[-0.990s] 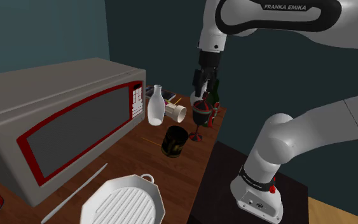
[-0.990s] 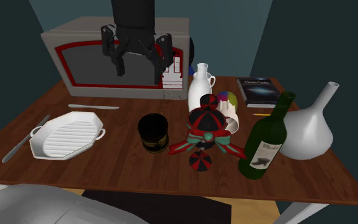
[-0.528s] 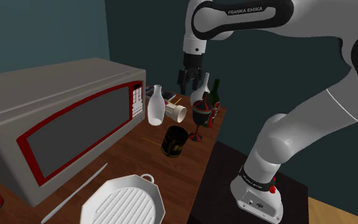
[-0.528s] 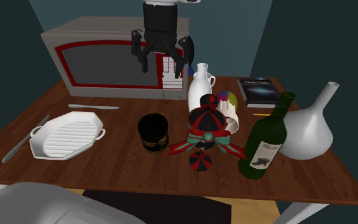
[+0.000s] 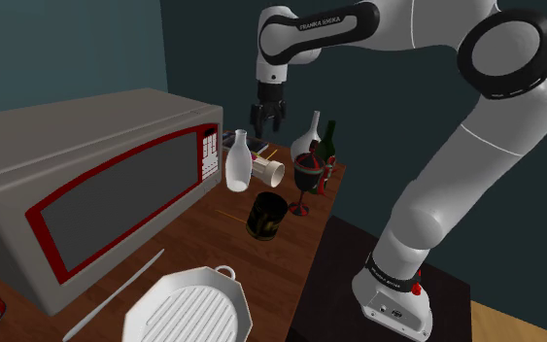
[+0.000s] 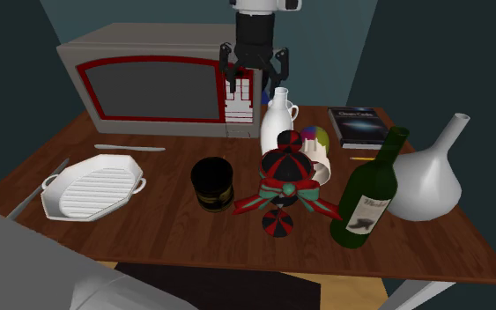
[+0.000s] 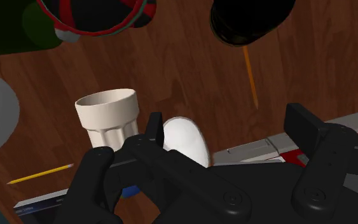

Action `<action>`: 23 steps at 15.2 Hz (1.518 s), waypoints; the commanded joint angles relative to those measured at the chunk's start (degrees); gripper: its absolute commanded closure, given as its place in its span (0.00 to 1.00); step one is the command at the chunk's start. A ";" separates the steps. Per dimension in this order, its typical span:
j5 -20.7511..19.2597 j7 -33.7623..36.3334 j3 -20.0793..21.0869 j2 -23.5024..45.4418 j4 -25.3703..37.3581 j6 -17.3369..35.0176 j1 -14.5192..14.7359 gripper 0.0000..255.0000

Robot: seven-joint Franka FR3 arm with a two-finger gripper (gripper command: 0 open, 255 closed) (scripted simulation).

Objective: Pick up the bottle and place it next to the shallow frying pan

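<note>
Gripper (image 6: 255, 76), fingers spread wide and holding nothing, hangs above the white bottle (image 6: 277, 125), which stands upright beneath it, long axis vertical, neck pointing up towards one finger.

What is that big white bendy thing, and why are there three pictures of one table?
That is a robot arm. At its end is a black hand with two fingers, a bit like tongs. One picture is taken from beside the robot. One is taken from the robot's side of the table, facing the microwave. One comes from a little camera on the hand itself, looking down. On the table stand the microwave, a white bottle, a green bottle, a black cup, a red and black goblet, a grey vase and a white pan. The hand is open and holds nothing. It hangs in the air just above the white bottle.
</note>
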 commanded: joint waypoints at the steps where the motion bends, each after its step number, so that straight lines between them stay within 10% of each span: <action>1: -0.62 -0.39 -0.21 4.22 3.06 1.17 -0.28 0.00; 11: -3.09 -2.14 -1.26 26.80 26.81 0.09 -1.24 0.00; 23: -3.16 -2.07 -1.33 27.29 21.63 5.75 -1.35 0.00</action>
